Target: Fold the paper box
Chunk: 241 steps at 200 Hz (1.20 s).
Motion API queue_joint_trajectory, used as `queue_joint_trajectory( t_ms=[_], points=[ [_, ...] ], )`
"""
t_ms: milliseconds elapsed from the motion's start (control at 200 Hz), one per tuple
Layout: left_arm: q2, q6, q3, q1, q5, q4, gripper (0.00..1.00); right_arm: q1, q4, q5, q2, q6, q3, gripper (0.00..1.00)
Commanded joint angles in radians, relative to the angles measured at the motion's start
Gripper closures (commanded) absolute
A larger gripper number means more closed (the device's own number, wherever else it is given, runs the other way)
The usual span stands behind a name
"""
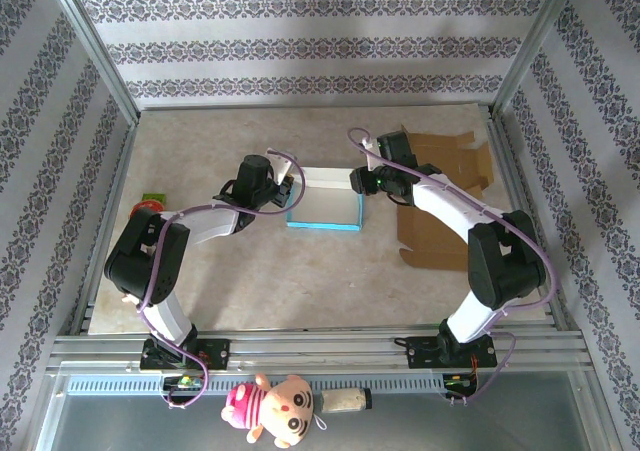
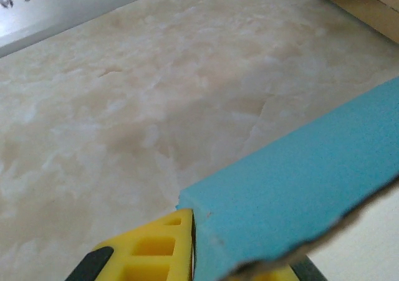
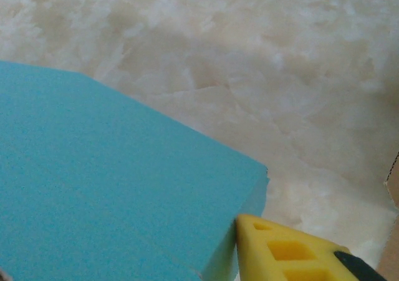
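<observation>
The paper box (image 1: 324,207) lies at the table's middle: a shallow open tray, white inside, blue outside. My left gripper (image 1: 289,187) is shut on its left wall. In the left wrist view the blue wall (image 2: 299,187) sits pinched between the yellow fingers (image 2: 156,250). My right gripper (image 1: 361,183) is at the box's right wall. In the right wrist view one yellow finger (image 3: 274,251) presses against the end of the blue wall (image 3: 112,187). The other finger is hidden behind the box.
Flat brown cardboard (image 1: 440,196) lies to the right of the box, under the right arm, and shows at a corner (image 2: 358,4). A small red and green object (image 1: 150,205) sits at the table's left edge. Metal frame posts border both sides.
</observation>
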Motion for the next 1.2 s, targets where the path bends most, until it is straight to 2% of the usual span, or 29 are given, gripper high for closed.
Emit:
queue_joint_trajectory(
  t_ms=[0,280,375,735,1199],
  points=[
    [-0.021,-0.139,-0.005,-0.030,-0.003,-0.042,0.90,0.018,0.027,0.007,0.023,0.084,0.021,0.68],
    [-0.009,-0.438,-0.003,-0.073,-0.001,-0.055,0.89,0.034,0.081,-0.001,0.027,0.164,0.005,0.72],
    [-0.006,-0.502,-0.006,-0.074,0.009,-0.055,0.87,0.036,0.091,-0.002,0.023,0.176,0.004,0.72],
    [-0.020,-0.469,0.071,-0.073,0.024,-0.130,0.87,0.034,0.082,-0.004,0.036,0.206,0.050,0.75],
    [0.040,-0.578,0.142,-0.072,0.072,-0.212,0.86,0.039,0.112,-0.022,0.050,0.224,0.019,0.76]
  ],
)
